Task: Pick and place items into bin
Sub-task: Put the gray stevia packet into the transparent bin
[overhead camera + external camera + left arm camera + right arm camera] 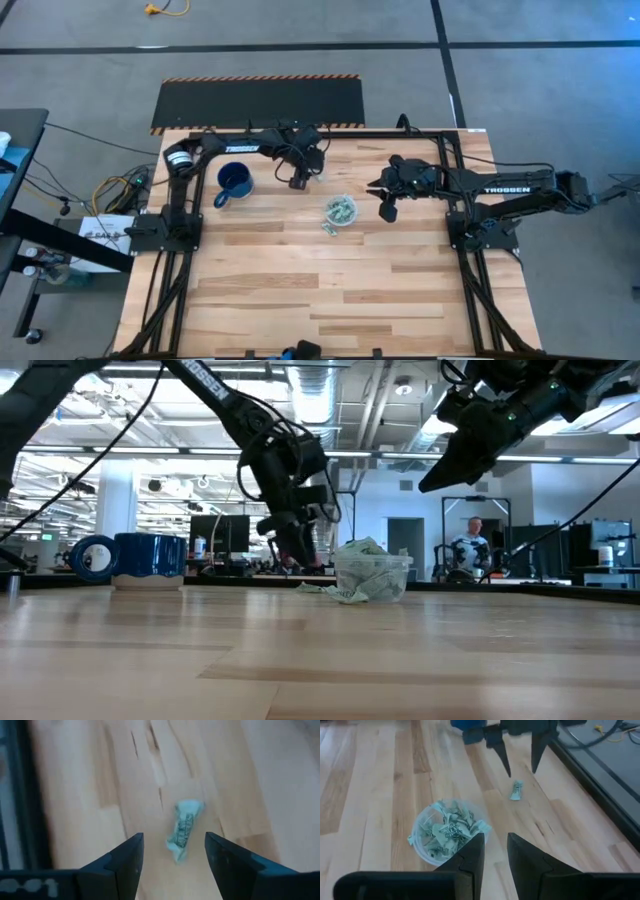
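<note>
A single pale green-and-white wrapped piece lies flat on the wooden table; it also shows in the right wrist view. My left gripper is open above it, pointing down, one finger on either side and clear of it. The clear plastic cup stands upright near the table's middle, heaped with wrapped pieces. A loose piece lies against the cup's foot. My right gripper hangs raised just right of the cup, fingers a little apart, holding nothing.
A dark blue handled mug stands left of my left gripper. The black frame rail runs along the far edge, close behind the lone piece. Bare wood fills the near half of the table. A person stands far off in the room.
</note>
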Tool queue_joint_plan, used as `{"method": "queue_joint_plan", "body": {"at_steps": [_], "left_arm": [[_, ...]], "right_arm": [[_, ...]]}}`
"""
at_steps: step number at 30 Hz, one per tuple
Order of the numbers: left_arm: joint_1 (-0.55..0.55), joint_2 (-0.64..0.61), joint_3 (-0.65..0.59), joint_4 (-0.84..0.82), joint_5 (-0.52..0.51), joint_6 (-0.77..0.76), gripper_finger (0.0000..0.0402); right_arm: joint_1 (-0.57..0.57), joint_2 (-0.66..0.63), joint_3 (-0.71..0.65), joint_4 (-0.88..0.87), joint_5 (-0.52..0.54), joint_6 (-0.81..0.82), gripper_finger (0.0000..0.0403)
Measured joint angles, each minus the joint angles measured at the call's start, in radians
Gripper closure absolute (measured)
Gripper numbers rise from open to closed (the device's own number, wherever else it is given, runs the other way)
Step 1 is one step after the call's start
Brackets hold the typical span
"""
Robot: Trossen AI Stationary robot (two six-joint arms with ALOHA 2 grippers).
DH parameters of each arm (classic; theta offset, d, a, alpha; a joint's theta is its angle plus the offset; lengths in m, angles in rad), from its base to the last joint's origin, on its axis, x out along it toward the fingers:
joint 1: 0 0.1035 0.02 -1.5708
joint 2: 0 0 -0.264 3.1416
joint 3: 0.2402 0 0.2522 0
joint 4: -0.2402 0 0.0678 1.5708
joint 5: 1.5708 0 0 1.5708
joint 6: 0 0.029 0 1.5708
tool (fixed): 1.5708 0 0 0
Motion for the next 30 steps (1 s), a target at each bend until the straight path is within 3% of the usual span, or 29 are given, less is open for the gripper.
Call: {"method": "queue_joint_plan", "body": {"at_steps": [5,14,21,30], "left_arm": [[0.000,0.086,0.096,-0.141,-0.022,0.009,0.0200],[0.004,0.179,0.211,-0.232,-0.025,0.014,0.0200],[0.005,0.177,0.217,-0.281,0.027,0.014,0.0200],[0.022,0.201,0.240,-0.305,0.004,0.000,0.0201]], "right_arm": [[0.008,0.000,0.000,-0.008,-0.001,-0.002,0.0327],[0.009,0.000,0.000,-0.014,-0.001,-0.025,0.0327],[0.009,0.000,0.000,-0.020,-0.002,-0.029,0.0327],[0.009,0.000,0.000,-0.020,-0.003,-0.035,0.0327]]}}
